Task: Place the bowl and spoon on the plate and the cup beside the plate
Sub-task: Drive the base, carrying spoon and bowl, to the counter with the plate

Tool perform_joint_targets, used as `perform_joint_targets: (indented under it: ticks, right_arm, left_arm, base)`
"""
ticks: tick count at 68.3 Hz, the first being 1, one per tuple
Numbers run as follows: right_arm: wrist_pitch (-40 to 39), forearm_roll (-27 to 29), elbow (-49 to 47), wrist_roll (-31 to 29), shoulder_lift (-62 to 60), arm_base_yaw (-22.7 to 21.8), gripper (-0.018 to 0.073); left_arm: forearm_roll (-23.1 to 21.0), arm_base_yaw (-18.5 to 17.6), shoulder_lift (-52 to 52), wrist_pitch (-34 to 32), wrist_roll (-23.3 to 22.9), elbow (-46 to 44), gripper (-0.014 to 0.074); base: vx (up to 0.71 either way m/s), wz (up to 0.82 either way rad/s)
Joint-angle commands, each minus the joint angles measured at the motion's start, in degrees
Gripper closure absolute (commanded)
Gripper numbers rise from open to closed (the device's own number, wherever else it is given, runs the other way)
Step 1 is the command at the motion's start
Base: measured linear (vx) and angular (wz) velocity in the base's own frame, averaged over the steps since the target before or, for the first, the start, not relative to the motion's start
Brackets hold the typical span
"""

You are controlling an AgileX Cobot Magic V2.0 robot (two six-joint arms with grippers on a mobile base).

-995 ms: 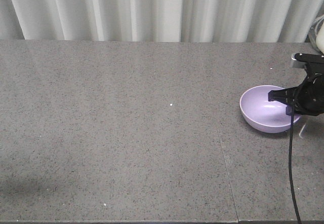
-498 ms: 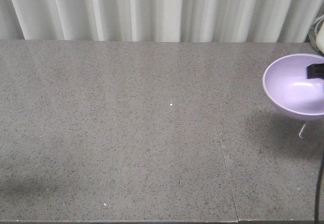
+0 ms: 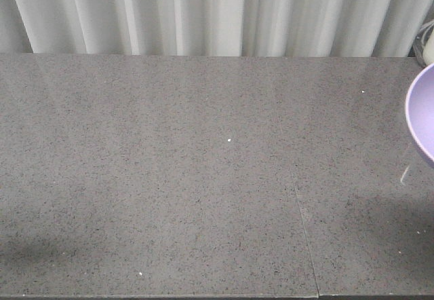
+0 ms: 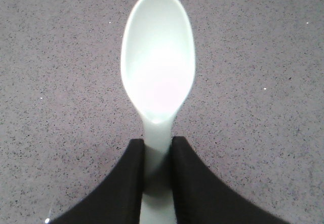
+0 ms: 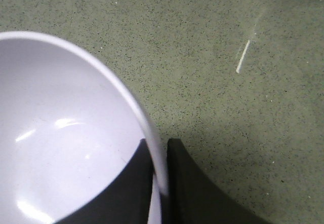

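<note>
My left gripper [image 4: 158,150] is clamped on the handle of one mint-green spoon [image 4: 158,62], over the grey table [image 3: 203,178]. My right gripper [image 5: 161,153] pinches the rim of one lavender bowl [image 5: 61,133], which shows at the front view's right edge.

We have our left gripper [image 4: 158,148] clamped on the handle of the spoon [image 4: 158,57], both black fingers [image 4: 126,183] pressed against it, and our right gripper [image 5: 160,150] pinching the rim of the bowl [image 5: 61,133], one finger inside and one outside.
</note>
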Motion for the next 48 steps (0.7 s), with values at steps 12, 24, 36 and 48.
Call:
perform_joint_targets:
  ticks: [12, 24, 36, 48]
  right_arm:
    - [-3.0, -0.3, -1.7, -0.6, -1.5, -0.3, 0.0565]
    - [-2.8, -0.2, -1.7, -0.4, -1.5, -0.3, 0.0565]
    - [-2.8, -0.2, -1.7, -0.4, -1.5, -0.3, 0.0565]
    - [-2.8, -0.2, -1.7, -0.4, -1.5, -0.3, 0.0565]
  left_arm:
    - [0.2, -0.4, -0.5, -3.6, -0.5, -1.2, 0.0603]
    - [0.2, -0.4, -0.5, -3.6, -0.5, -1.2, 0.0603]
    - [0.2, -0.4, -0.5, -3.6, -0.5, -1.2, 0.0603]
    - [0.2, -0.4, -0.5, -3.6, -0.5, -1.2, 0.0603]
  base:
    - [0.0, 0.0]
    - [0.0, 0.0]
    - [0.0, 0.0]
    - [0.0, 0.0]
